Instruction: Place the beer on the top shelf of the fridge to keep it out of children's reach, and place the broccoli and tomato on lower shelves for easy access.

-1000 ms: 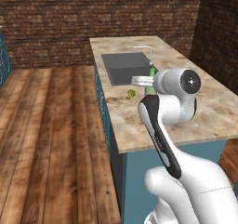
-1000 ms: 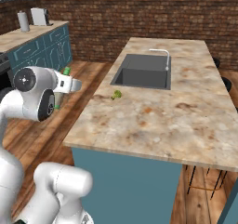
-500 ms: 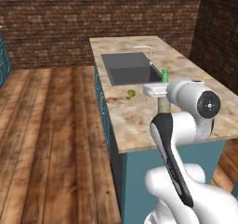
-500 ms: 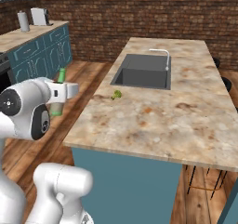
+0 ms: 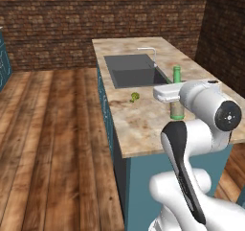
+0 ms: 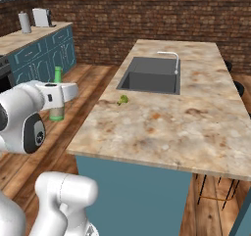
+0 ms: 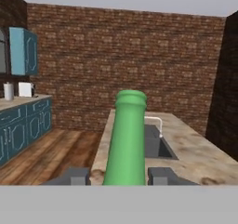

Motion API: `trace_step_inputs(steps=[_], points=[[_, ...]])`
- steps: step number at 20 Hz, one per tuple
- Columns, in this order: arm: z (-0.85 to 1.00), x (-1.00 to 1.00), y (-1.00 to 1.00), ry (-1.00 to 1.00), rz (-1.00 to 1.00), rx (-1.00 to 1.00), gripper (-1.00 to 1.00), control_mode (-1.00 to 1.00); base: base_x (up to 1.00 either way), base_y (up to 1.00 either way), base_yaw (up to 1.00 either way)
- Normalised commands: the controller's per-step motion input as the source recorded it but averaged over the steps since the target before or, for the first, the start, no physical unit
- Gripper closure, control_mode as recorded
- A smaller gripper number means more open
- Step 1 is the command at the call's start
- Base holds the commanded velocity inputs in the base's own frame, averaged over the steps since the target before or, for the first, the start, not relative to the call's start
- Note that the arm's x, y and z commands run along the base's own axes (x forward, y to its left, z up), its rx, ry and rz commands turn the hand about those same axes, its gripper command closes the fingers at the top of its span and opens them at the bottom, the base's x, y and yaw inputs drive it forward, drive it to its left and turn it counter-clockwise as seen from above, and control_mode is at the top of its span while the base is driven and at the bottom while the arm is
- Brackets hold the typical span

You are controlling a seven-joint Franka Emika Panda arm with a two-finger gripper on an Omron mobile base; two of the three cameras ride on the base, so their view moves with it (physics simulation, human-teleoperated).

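Right up close in the hand view, the gripper (image 7: 124,175) is clamping the beer (image 7: 125,144) between its two dark fingers (image 7: 74,175), so the green neck is sticking straight up the middle of that shot. From the left base view the bottle (image 5: 177,93) is standing upright in the hand, showing above and below the white wrist, out over the near part of the counter (image 5: 143,124). From the right base view it's hanging off the counter's left edge, over the wood floor (image 6: 93,83). A bit further along, the broccoli (image 5: 135,97) is sitting on the counter just in front of the sink (image 5: 131,71). Further back the faucet (image 6: 169,59) is arching over the basin, and a brick wall (image 6: 147,14) is closing off the room.
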Motion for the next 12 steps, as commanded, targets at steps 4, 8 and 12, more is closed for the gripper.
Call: trace_step_inputs(steps=[4, 8, 12], points=[[0.36, -0.43, 0.0, 0.0, -0.01, -0.06, 1.0, -1.0, 0.0, 0.0, 0.0], [0.2, -0.06, 0.0, 0.0, -0.03, -0.01, 1.0, -1.0, 0.0, 0.0, 0.0], [0.07, 0.0, 0.0, 0.0, 0.0, 0.0, 1.0, -1.0, 0.0, 0.0, 0.0]])
